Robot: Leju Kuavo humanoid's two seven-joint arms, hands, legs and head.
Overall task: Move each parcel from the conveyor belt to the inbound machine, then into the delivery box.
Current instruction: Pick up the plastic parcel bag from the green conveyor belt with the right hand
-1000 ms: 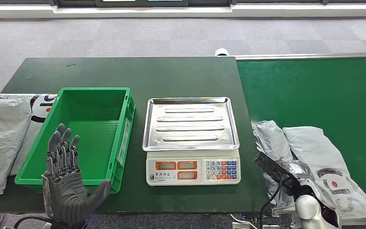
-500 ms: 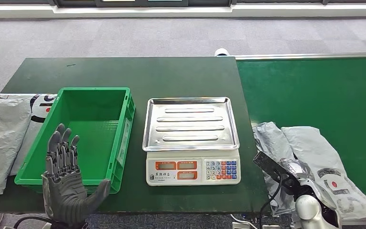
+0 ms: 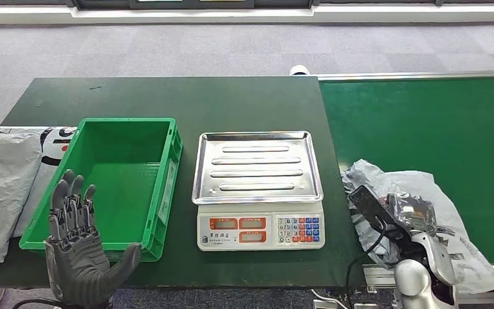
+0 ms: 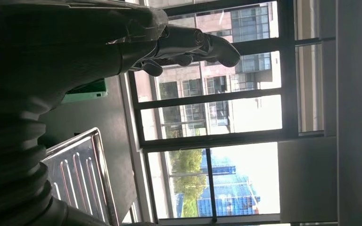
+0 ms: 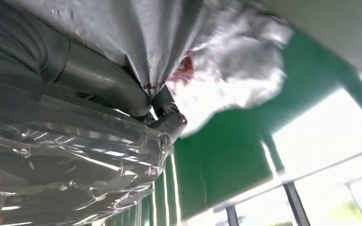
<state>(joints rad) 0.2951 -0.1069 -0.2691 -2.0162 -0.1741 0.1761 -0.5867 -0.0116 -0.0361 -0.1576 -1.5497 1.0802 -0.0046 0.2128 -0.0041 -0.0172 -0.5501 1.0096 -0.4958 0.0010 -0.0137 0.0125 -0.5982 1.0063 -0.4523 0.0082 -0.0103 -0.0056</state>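
Note:
A grey plastic parcel point(image 3: 418, 183) is bunched at the near end of the green conveyor belt point(image 3: 424, 109). My right hand point(image 3: 415, 215), wrapped in clear film, grips it. In the right wrist view the parcel point(image 5: 226, 66) hangs in folds pinched between the thumb and fingers point(image 5: 167, 115). The inbound machine is a scale with a bare steel tray point(image 3: 257, 166). Left of it stands a green delivery box point(image 3: 125, 170) with nothing in it. My left hand point(image 3: 77, 257) is open, fingers spread upward, at the box's near left corner and holding nothing; its fingers point(image 4: 188, 42) also appear in the left wrist view.
The scale and box stand on a dark green table point(image 3: 167, 96). Grey and white bags point(image 3: 3, 183) lie piled at the table's left edge beside the box. The belt's far part is bare. Grey carpet lies beyond the table.
My right hand has risen with the parcel in its grip, and the parcel has bunched up from lying flat. My left hand has hardly moved.

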